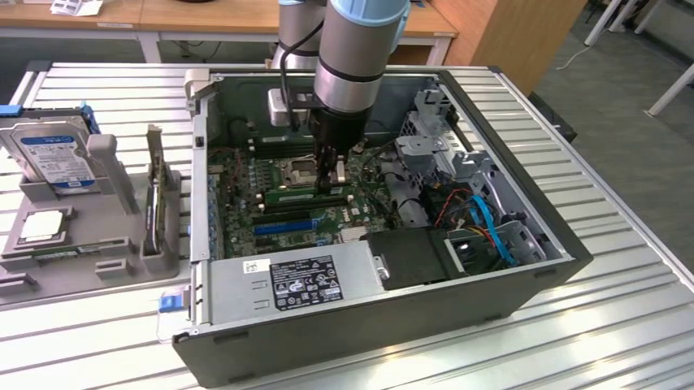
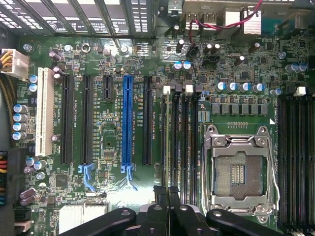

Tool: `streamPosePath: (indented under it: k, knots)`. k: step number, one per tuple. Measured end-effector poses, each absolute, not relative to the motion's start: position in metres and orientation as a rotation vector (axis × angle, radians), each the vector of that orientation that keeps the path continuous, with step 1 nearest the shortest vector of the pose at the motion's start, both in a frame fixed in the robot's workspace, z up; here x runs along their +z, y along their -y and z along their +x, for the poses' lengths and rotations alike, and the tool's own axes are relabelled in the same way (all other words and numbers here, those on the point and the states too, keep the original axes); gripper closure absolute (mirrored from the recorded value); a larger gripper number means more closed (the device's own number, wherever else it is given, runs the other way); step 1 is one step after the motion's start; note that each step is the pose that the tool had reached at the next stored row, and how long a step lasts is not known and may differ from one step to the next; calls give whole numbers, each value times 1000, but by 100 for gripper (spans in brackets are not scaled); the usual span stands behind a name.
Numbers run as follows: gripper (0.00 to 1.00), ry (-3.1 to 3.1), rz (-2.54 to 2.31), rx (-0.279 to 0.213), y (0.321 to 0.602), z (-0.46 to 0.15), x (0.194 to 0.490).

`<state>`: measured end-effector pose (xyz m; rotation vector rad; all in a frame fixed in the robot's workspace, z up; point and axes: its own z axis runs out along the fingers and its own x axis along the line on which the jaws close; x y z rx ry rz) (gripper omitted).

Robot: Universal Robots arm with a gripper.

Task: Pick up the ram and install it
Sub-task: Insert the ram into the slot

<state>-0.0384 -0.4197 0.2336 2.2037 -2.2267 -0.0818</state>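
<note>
The ram (image 1: pixel 292 196) is a thin green stick standing on edge along the black memory slots beside the empty processor socket (image 1: pixel 298 169) on the motherboard (image 1: pixel 240 195). My gripper (image 1: pixel 331 185) reaches straight down into the open computer case and is shut on the ram's upper edge. In the wrist view the ram (image 2: pixel 168 142) shows edge-on as a narrow strip in line with a slot, running away from my closed gripper (image 2: pixel 169 194). Next to it lies the open socket (image 2: pixel 238 169). I cannot tell whether the stick sits fully down in the slot.
The case walls (image 1: pixel 521 268) enclose the work area, with a power supply (image 1: pixel 298 280) at the front and drive cages with blue cables (image 1: pixel 488 223) on the exterior view's right. A grey fixture outside holds a hard drive (image 1: pixel 54 154) and a silver processor chip (image 1: pixel 41 226).
</note>
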Motion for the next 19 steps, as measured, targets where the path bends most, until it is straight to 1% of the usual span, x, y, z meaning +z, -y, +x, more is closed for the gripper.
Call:
streamPosePath:
  k: [19]
  knots:
    - [89,2230,2200,-82,420,-39,232]
